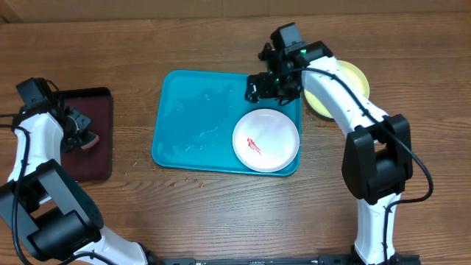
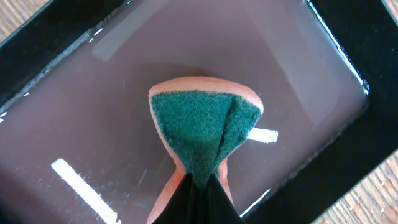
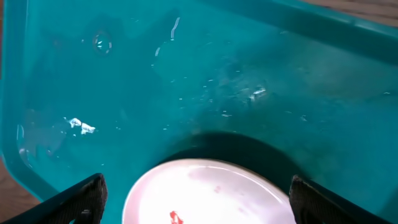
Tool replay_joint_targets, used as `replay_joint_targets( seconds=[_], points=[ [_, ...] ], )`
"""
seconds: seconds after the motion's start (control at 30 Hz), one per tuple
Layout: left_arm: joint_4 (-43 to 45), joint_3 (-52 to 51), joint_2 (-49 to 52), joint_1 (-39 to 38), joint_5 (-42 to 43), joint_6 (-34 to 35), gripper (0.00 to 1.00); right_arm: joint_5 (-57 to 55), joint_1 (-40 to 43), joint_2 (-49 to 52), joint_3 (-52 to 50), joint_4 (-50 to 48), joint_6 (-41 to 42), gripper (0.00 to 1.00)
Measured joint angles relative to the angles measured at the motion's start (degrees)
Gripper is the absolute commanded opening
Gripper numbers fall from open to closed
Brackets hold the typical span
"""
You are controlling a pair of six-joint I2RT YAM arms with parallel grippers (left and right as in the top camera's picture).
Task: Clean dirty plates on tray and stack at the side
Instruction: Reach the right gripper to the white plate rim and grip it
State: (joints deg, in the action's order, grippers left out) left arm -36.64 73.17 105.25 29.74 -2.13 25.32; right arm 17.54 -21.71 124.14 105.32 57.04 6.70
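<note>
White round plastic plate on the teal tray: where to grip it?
White round plastic plate: probably pinch its far rim from above. It lies flat, crowded by the near and right walls of the teal plastic tray; the open right gripper hovers there.

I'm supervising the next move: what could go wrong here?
The white plate lies flat by the tray wall, so the open right claw may slip off its rim. Its red smear is unwiped, and the sponge is far off in the left claw; stacking now could soil the yellow-green plate.
</note>
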Motion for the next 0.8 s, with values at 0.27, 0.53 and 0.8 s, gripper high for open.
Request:
replay_joint_targets(
  seconds=[0.27,0.53,0.8],
  points=[
    [4.17,-2.95,0.0,0.0,-0.13,-0.2,0.36,-0.44,-1.64,0.0,0.0,-1.09,3.67,1.0],
    [4.17,-3.45,0.0,0.0,-0.55,-0.39,0.72,-0.42,-1.75,0.0,0.0,-1.27,5.09,1.0],
    [5.22,-3.45,0.0,0.0,-0.66,-0.42,0.83,-0.42,-1.75,0.0,0.0,-1.29,5.27,1.0]
  ],
)
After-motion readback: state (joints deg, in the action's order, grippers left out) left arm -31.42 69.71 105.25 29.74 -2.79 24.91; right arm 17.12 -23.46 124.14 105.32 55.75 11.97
